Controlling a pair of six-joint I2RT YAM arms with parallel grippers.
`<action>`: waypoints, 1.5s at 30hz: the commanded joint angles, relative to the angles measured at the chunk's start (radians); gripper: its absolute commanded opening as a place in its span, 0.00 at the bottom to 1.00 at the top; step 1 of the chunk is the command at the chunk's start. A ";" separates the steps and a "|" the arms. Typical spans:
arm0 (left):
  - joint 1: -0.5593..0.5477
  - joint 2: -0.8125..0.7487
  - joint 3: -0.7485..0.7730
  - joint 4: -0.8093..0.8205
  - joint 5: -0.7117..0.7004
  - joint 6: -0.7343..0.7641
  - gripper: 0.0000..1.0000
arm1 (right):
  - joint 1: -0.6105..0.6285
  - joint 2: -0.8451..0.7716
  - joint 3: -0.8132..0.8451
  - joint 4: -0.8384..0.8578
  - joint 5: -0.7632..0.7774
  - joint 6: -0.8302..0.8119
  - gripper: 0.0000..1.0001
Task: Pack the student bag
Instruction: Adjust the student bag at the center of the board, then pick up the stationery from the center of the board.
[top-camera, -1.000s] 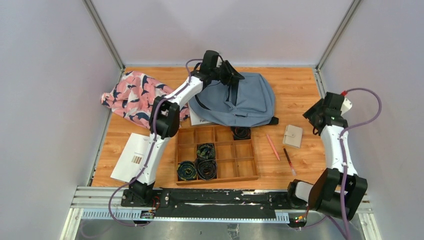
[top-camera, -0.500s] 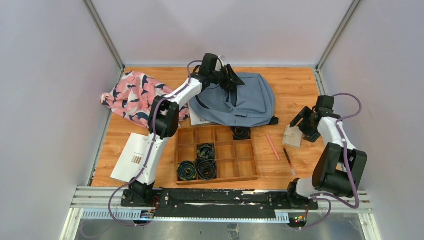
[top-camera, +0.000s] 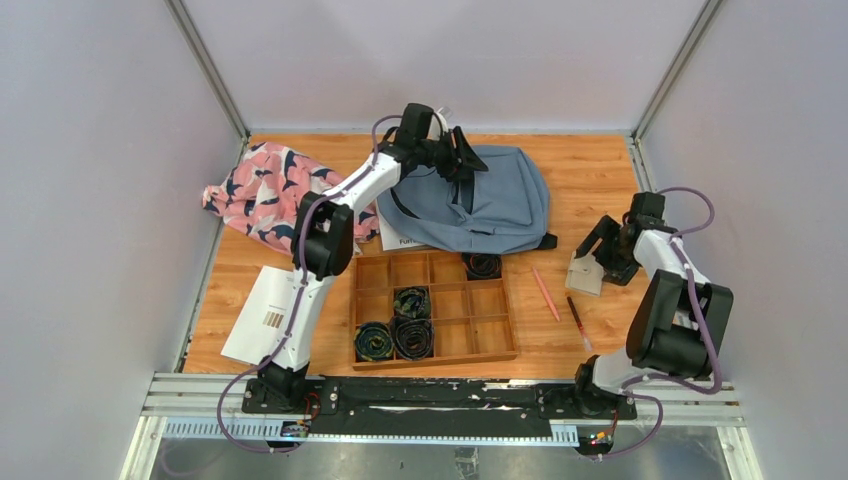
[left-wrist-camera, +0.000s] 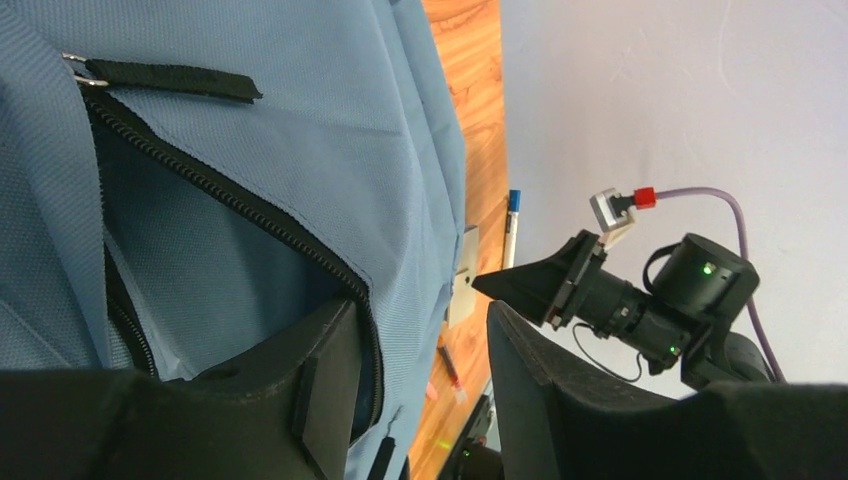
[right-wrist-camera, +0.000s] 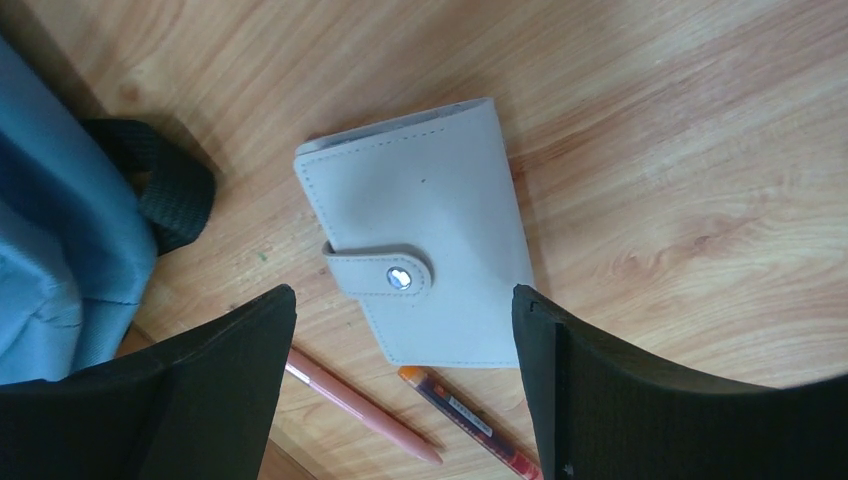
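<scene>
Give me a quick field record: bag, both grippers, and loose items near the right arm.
student bag: lying on table, zipper open
left gripper: open, at the zipper opening's edge
right gripper: open, straddling the beige wallet from above
wallet: snapped shut, flat on table
pens: two, beside wallet, outside bag

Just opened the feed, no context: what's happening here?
The left hand, jaws apart, sits at the open zipper mouth of the slate-blue fabric backpack. The right hand, wide open, hovers over the flat beige snap-closure wallet. Neither looks closed on anything.
</scene>
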 joint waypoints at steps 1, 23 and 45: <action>0.011 -0.028 0.040 -0.032 0.036 0.030 0.50 | -0.017 0.054 0.023 -0.032 0.020 -0.033 0.83; 0.035 -0.003 0.080 -0.217 -0.035 0.225 0.65 | -0.086 0.125 0.008 0.037 -0.065 -0.089 0.77; 0.014 -0.426 -0.290 -0.137 -0.222 0.277 0.73 | -0.090 0.154 -0.012 0.076 -0.147 -0.133 0.54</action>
